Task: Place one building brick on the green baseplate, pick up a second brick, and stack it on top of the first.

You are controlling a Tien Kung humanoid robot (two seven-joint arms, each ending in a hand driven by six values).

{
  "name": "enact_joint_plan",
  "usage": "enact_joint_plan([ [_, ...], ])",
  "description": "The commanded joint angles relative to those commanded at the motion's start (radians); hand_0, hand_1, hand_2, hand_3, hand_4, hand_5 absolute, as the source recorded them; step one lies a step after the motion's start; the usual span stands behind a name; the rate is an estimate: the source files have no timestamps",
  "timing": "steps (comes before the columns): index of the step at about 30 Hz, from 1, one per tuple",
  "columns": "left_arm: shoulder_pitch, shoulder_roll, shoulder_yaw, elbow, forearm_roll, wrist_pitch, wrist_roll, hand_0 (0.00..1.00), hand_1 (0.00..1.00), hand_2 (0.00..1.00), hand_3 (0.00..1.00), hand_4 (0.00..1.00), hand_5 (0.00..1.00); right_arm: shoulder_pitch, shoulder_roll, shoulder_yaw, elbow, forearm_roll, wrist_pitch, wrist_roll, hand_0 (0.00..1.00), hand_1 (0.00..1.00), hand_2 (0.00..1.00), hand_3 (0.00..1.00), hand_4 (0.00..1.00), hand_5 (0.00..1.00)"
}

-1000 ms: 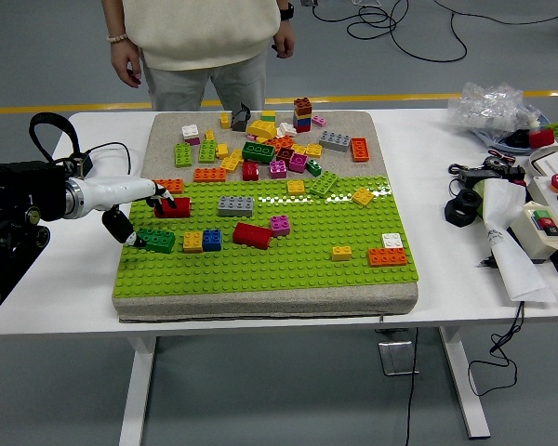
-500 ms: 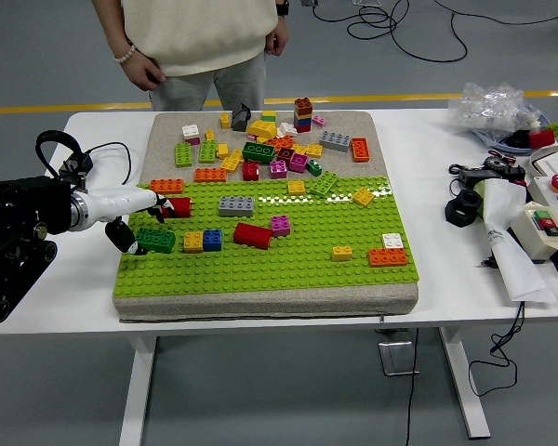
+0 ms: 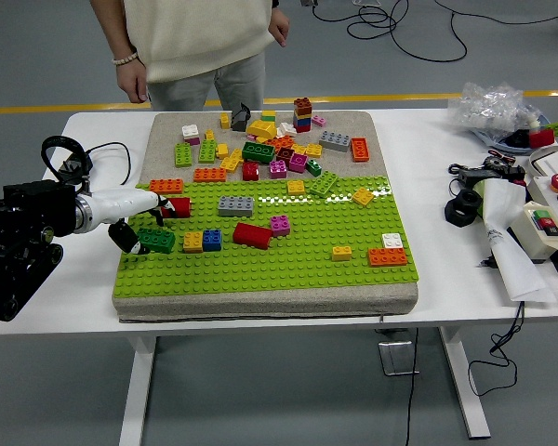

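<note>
The left hand [image 3: 141,221] half hides a red brick [image 3: 178,206]; its grip is unclear.

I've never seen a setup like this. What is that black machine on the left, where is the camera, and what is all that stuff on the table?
The camera sits high on the robot and looks down over a white table. The black and white limb is the robot's left arm; its left hand sits at the left edge of a green baseplate, by a red brick and a dark green brick. I cannot tell whether it grips either. Loose coloured bricks lie behind. A person stands at the far side. The right arm is out of view.
</note>
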Motion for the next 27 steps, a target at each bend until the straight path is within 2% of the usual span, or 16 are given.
enact_joint_plan([
  [4, -0.005, -0.004, 0.011, 0.02, -0.002, 0.013, -0.003, 0.86, 0.783, 0.651, 0.795, 0.797, 0.002, 0.0, 0.0, 0.001, 0.0, 0.0, 0.0, 0.0, 0.764, 0.703, 0.736, 0.748, 0.998, 0.626],
  [5, -0.006, -0.004, 0.012, 0.023, -0.003, 0.016, -0.003, 0.856, 0.78, 0.625, 0.772, 0.753, 0.002, 0.0, 0.0, 0.001, 0.0, 0.001, 0.0, 0.0, 0.764, 0.704, 0.737, 0.748, 0.998, 0.626],
  [10, -0.013, -0.012, 0.017, 0.048, -0.006, 0.027, -0.007, 0.856, 0.78, 0.625, 0.772, 0.753, 0.002, 0.001, 0.0, 0.002, 0.0, 0.001, 0.0, 0.001, 0.764, 0.704, 0.737, 0.748, 0.998, 0.626],
  [11, -0.015, -0.013, 0.017, 0.052, -0.006, 0.029, -0.009, 0.852, 0.774, 0.614, 0.74, 0.725, 0.002, 0.001, 0.0, 0.002, 0.0, 0.0, 0.0, 0.001, 0.764, 0.703, 0.737, 0.748, 0.998, 0.627],
  [16, -0.018, -0.018, 0.021, 0.069, -0.011, 0.036, -0.011, 0.852, 0.774, 0.614, 0.74, 0.725, 0.002, 0.001, 0.0, 0.002, 0.0, 0.001, 0.0, 0.001, 0.764, 0.703, 0.737, 0.748, 0.998, 0.627],
  [17, -0.019, -0.019, 0.022, 0.073, -0.012, 0.038, -0.012, 0.848, 0.771, 0.593, 0.731, 0.69, 0.002, 0.001, 0.0, 0.002, 0.0, 0.002, 0.0, 0.001, 0.764, 0.704, 0.737, 0.748, 0.998, 0.628],
  [27, -0.017, -0.027, 0.024, 0.097, -0.03, 0.069, -0.02, 0.831, 0.759, 0.587, 0.71, 0.666, 0.002, 0.002, 0.001, 0.001, 0.0, 0.002, 0.0, 0.001, 0.763, 0.704, 0.737, 0.749, 0.998, 0.63],
])
